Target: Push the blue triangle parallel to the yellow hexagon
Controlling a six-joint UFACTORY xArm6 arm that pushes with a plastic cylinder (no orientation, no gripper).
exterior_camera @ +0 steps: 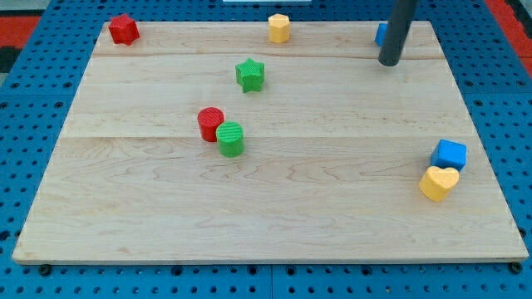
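Observation:
The yellow hexagon (279, 27) stands near the view's top edge of the wooden board, about mid-width. A blue block (380, 34), probably the blue triangle, is mostly hidden behind the dark rod at the top right; only a sliver shows left of the rod. My tip (388, 61) rests on the board just below and in front of that blue block, well to the right of the yellow hexagon.
A red block (123, 29) sits at the top left corner. A green star (249, 74) is left of centre. A red cylinder (210, 124) touches a green cylinder (230, 139). A blue cube (449, 154) and yellow heart (438, 183) sit near the right edge.

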